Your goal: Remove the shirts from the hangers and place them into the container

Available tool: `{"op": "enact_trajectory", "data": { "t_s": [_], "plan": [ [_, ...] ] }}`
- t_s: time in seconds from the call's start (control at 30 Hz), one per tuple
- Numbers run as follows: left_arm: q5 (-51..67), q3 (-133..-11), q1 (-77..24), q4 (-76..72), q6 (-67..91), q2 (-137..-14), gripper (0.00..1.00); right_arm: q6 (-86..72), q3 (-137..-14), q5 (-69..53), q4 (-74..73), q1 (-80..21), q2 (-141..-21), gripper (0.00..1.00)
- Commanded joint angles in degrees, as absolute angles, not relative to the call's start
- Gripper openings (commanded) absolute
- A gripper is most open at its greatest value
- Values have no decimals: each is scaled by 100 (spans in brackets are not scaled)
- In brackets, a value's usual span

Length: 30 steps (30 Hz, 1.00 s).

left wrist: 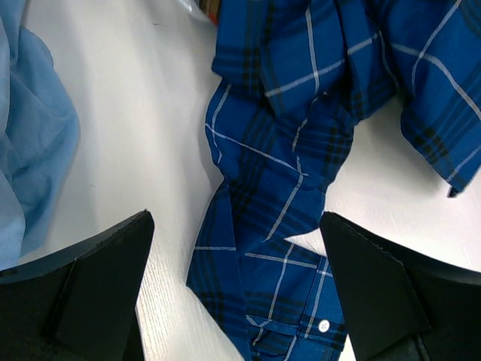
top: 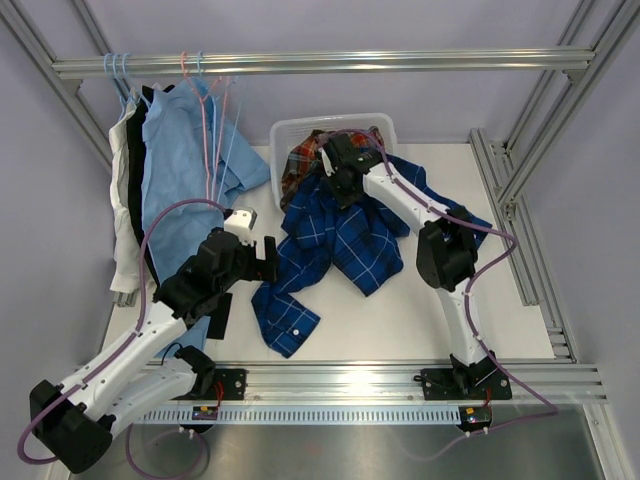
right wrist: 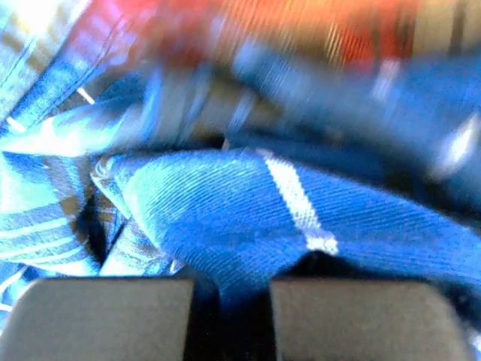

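White desk (top: 400, 320) carries the blue shirt (top: 340, 240), mostly outside the basket (top: 285, 132). Right end effector (right wrist: 231, 289) pinches a fold: lift high over the rim. Left end effector (left wrist: 237, 301), spread above the sleeve (left wrist: 263, 248), should gather it.

So we've got the container (top: 290, 130) at the back of the desk (top: 400, 320). The plaid shirt (top: 300, 160) sits in it, the checked shirt (top: 340, 235) spills over its front rim onto the desk, the hanging shirts (top: 175, 170) are off to its left, and the left hand (left wrist: 234, 216) hovers front-left of it.
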<state>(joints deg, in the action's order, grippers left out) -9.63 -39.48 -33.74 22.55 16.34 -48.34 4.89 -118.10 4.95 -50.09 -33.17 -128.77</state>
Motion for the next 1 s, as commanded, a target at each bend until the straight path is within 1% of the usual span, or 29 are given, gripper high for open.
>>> {"op": "enact_trajectory", "data": {
  "t_s": [0.0, 0.13, 0.37, 0.6, 0.7, 0.77, 0.8, 0.87, 0.97],
  "plan": [
    [-993, -3947, -3384, 1977, 1705, -4650, 99, 641, -12129, 800, -4388, -3305, -12297, 0],
    [-1028, -3894, -3384, 2065, 1802, -4509, 99, 939, -12085, 993, -3816, -3305, -12129, 0],
    [-976, -3876, -3384, 2188, 1951, -4456, 99, 1335, -12190, 1213, -2717, -3305, -12216, 0],
    [-932, -3867, -3384, 2355, 2109, -4412, 99, 1608, -12656, 1547, -1558, -3305, -12848, 0],
    [-914, -3858, -3392, 2426, 2144, -4395, 99, 1687, -13059, 1652, -1380, -3278, -13182, 0],
    [-905, -3850, -3384, 2496, 2171, -4386, 99, 1653, -13568, 1635, -1493, -3235, -13613, 0],
    [-914, -3858, -3384, 2513, 2180, -4386, 99, 1600, -13831, 1635, -1599, -3217, -13893, 2],
    [-958, -3841, -3392, 2558, 2197, -4359, 99, 1547, -13957, 1617, -1643, -3156, -14105, 7],
    [-932, -3823, -3393, 2584, 2267, -4377, 99, 1415, -13957, 1547, -1705, -3094, -14326, 20]
  ]
}}
